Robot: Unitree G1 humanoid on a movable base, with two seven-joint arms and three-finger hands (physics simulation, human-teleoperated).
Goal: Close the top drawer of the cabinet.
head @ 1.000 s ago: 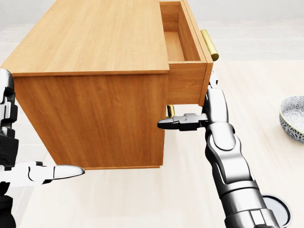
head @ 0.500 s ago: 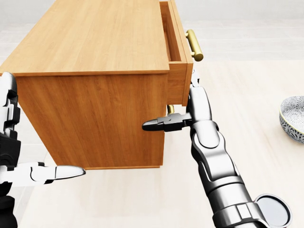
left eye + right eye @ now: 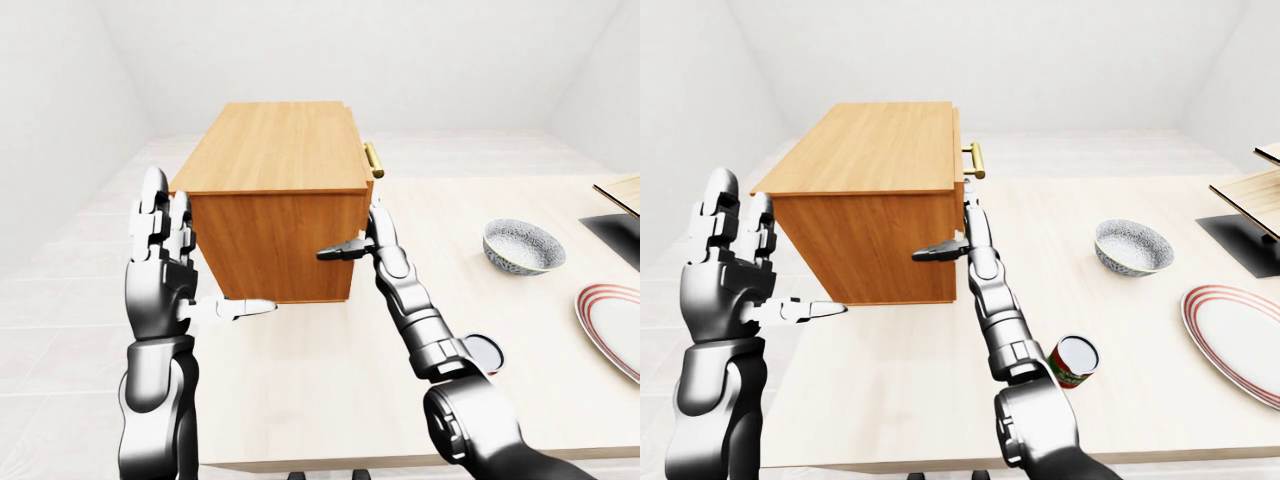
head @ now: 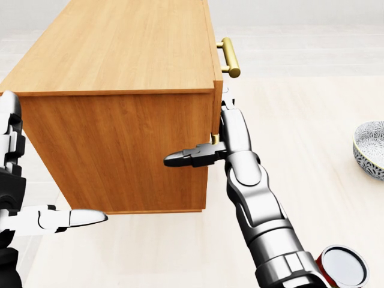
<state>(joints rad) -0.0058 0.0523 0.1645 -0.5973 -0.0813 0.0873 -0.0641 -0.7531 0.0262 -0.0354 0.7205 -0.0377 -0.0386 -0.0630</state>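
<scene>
At head-view centre, right robot hand (image 4: 225, 129) lies flat w/ fingers extended, unclasped, against top drawer (image 4: 217, 90) front of cabinet (image 4: 120, 90); drawer sits flush, brass handle (image 4: 229, 57) projecting. Left robot hand (image 3: 165, 270) spread, holding nothing, beside cabinet's left end. Bowl (image 3: 1132, 246), plate (image 3: 1235, 335), can (image 3: 1072, 360) stand on surface (image 3: 1120, 330), well apart.

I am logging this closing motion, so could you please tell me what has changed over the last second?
The top drawer slid left in the head view into the cabinet and now looks nearly flush; its brass handle moved with it. The right hand, fingers open against the drawer front, followed it left. The left hand, bowl and cabinet stayed put.
</scene>
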